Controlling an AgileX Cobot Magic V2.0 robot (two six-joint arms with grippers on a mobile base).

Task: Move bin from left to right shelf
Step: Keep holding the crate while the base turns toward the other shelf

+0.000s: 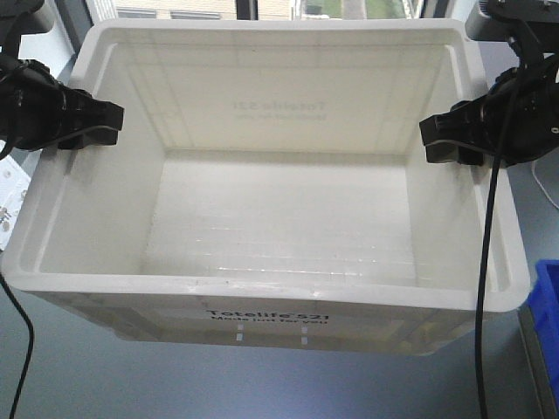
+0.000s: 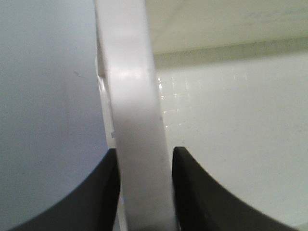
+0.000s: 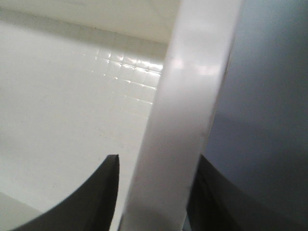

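The bin (image 1: 262, 292) is a large white tote with black "Totelife 521" print on its near wall, and it fills most of the front view. My left gripper (image 1: 106, 120) clamps the bin's left rim. My right gripper (image 1: 434, 138) clamps the right rim. In the left wrist view the rim (image 2: 127, 86) runs up between the two black fingers of the left gripper (image 2: 145, 150), which sit tight on either side. In the right wrist view the rim (image 3: 197, 82) passes through the right gripper (image 3: 158, 157); the outer finger touches it and a thin gap shows at the inner fingertip.
A blue bin (image 1: 547, 305) stands at the right edge, close to the tote's corner. Black cables (image 1: 483, 297) hang down past the tote's right side. Grey surface (image 1: 79, 375) lies below, with windows behind the far rim.
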